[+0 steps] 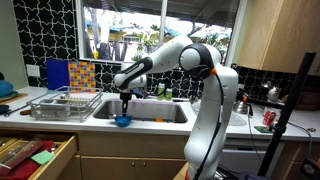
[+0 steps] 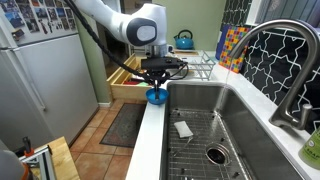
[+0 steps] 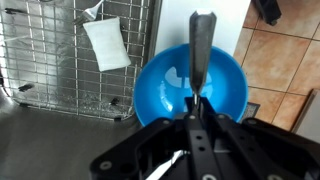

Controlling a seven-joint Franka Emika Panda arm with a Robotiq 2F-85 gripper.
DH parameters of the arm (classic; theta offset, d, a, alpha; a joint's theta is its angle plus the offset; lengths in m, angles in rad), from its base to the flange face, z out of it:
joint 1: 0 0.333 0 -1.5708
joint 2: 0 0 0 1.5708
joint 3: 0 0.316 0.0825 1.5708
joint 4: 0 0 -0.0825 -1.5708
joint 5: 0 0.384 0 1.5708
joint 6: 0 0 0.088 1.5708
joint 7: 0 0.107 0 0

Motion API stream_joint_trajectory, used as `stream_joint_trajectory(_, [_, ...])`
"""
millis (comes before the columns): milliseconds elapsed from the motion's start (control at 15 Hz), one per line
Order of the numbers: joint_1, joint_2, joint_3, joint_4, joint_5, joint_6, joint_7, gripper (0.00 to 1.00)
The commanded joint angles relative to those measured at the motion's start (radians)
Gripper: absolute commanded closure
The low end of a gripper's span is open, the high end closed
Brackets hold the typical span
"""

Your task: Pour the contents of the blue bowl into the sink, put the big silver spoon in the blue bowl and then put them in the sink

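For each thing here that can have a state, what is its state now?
Wide stainless-steel sink: holds a wire grid and a white piece.
Small round bright-blue bowl: upright on the counter edge, outside the sink.
Big silver spoon: held over the bowl.
Robotiq gripper: shut on the spoon.
Wooden drawer: pulled open.

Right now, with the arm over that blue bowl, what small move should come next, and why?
Probably ease down a little and open the tool. It is shut on the silver spoon, held directly over the blue bowl, which looks empty and sits on the ledge beside the sink. Letting go there should drop the spoon into the bowl.
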Motion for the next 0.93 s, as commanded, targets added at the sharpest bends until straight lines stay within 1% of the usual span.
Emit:
stream_joint_trajectory(0, [0.003, 0.016, 0.003, 0.011, -0.013, -0.036, 0.016, 0.98])
stream_joint_trajectory(267, [-0.001, 0.026, 0.002, 0.009, -0.024, -0.039, 0.027, 0.97])
stream_joint_trajectory(333, [-0.001, 0.029, 0.002, 0.009, -0.021, -0.037, 0.026, 0.76])
stream_joint_trajectory(400, [-0.001, 0.030, 0.002, 0.009, -0.021, -0.037, 0.027, 0.66])
stream_joint_trajectory(667, [-0.002, 0.033, 0.002, 0.011, -0.014, -0.039, 0.028, 0.38])
stream_joint_trajectory(867, [-0.002, 0.030, 0.002, 0.013, -0.010, -0.040, 0.025, 0.14])
